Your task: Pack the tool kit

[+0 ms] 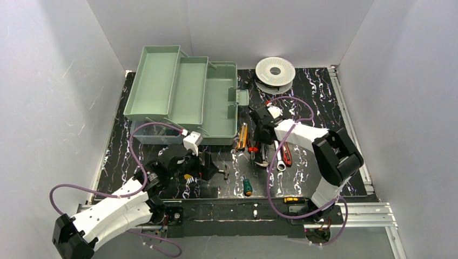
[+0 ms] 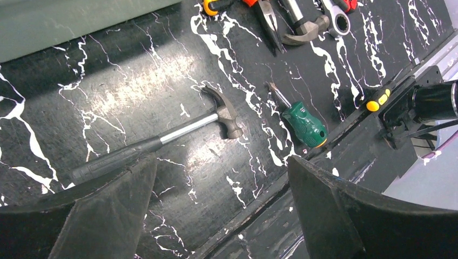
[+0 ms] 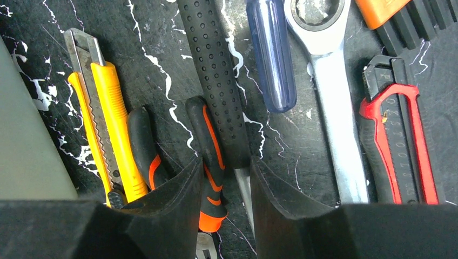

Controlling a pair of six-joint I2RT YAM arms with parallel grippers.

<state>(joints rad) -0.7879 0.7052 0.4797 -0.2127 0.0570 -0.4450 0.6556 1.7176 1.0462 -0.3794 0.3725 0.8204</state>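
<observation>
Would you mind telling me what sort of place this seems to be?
Most likely a lab test booth: plain white panels wall in a black marbled table, and the left arm and right arm are bolted to a rail at its edge.

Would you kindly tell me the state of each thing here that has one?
Toolbox: open, trays fanned out.
Left gripper: open, one finger over the claw hammer's handle.
Right gripper: fingers straddling a pliers handle; grip unclear.
Claw hammer: lying flat on the table.
</observation>
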